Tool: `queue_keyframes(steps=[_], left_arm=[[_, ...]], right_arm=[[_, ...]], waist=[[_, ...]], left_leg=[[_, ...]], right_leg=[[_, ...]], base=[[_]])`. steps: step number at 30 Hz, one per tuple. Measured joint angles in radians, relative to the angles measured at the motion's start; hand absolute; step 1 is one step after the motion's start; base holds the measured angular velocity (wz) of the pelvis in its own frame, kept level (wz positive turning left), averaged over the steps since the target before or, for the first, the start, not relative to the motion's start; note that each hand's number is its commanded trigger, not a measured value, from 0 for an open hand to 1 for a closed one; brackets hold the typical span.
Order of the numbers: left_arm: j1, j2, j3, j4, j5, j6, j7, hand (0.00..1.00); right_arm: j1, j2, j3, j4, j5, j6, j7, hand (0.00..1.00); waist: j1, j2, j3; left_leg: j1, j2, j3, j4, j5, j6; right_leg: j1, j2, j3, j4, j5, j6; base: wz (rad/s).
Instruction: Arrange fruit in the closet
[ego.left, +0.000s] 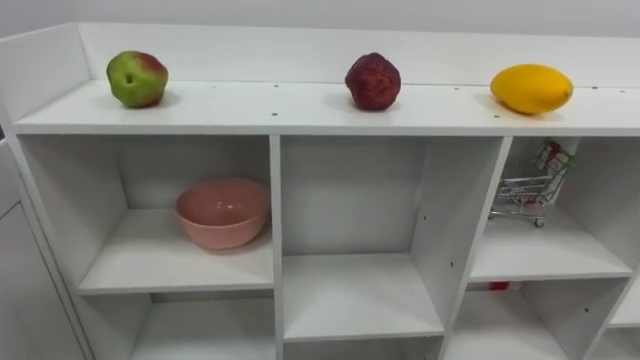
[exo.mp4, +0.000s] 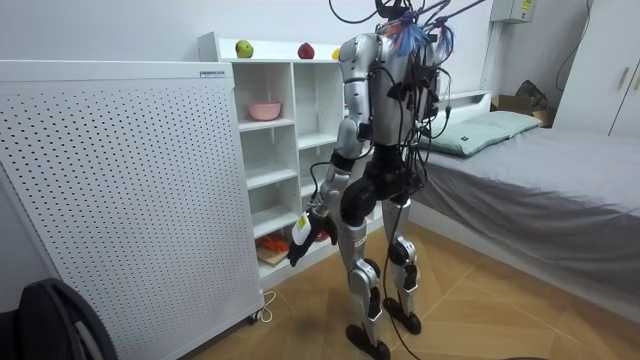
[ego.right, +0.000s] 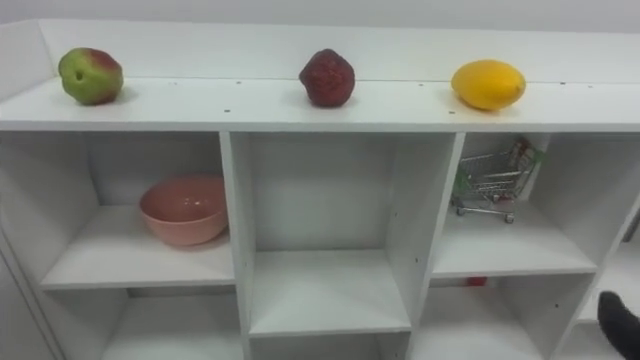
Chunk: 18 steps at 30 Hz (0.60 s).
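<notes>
While the robot stands upright on the wooden floor facing the white closet (ego.left: 276, 200), with a bed (exo.mp4: 540, 170) behind it and a white perforated panel (exo.mp4: 120, 190) on the room view's left, three fruits sit on the closet's top board. Green-and-red apple (ego.left: 137, 79) near the board's left end, just beside the raised side wall. Dark red fruit (ego.left: 373, 81) about mid-board, above the centre column of compartments. Yellow fruit (ego.left: 531, 88) toward the right end, lying on its side. All three well apart, none touching, each closer to the front edge than the back lip. Upper left compartment: pink bowl (ego.left: 222, 212), upright, on its shelf. Upper right compartment: small wire toy cart (ego.left: 530, 185) toward the back. Upper centre compartment bare. Left robot hand (exo.mp4: 303, 243) hangs low beside the thigh in the room view, well below the fruit; released or clenched, cannot tell. Right robot hand (ego.right: 620, 320) shows as a dark tip at the lower right corner of the right eye view; state not readable either.
</notes>
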Motion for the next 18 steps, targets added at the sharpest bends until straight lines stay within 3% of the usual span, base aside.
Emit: queue_keyframes(steps=[9, 13, 18], left_arm=[[-0.007, -0.002, -0.024, 0.001, 0.020, -0.006, -0.007, 0.00], [-0.016, 0.001, -0.053, 0.001, 0.020, -0.012, -0.010, 0.00], [-0.021, 0.004, -0.059, 0.002, 0.030, -0.012, -0.047, 0.00]], right_arm=[[-0.114, -0.029, 0.051, -0.153, -0.121, -0.038, -0.015, 0.00], [-0.155, -0.070, 0.097, -0.166, -0.122, -0.039, 0.050, 0.00], [-0.228, -0.082, 0.112, -0.174, -0.122, -0.038, 0.122, 0.00]], waist=[[0.002, 0.000, 0.0011], [0.004, -0.010, 0.0047], [0.006, -0.017, 0.0043]], left_leg=[[-0.015, 0.001, -0.012, 0.007, 0.001, 0.000], [-0.017, 0.002, -0.013, 0.008, 0.001, 0.000], [-0.028, 0.003, -0.014, 0.010, 0.001, -0.001]], right_leg=[[-0.004, -0.004, -0.045, 0.012, 0.000, 0.000], [-0.006, -0.004, -0.048, 0.013, 0.001, -0.001], [-0.016, -0.005, -0.057, 0.014, 0.001, -0.002]], base=[[0.02], [0.00], [0.01]])
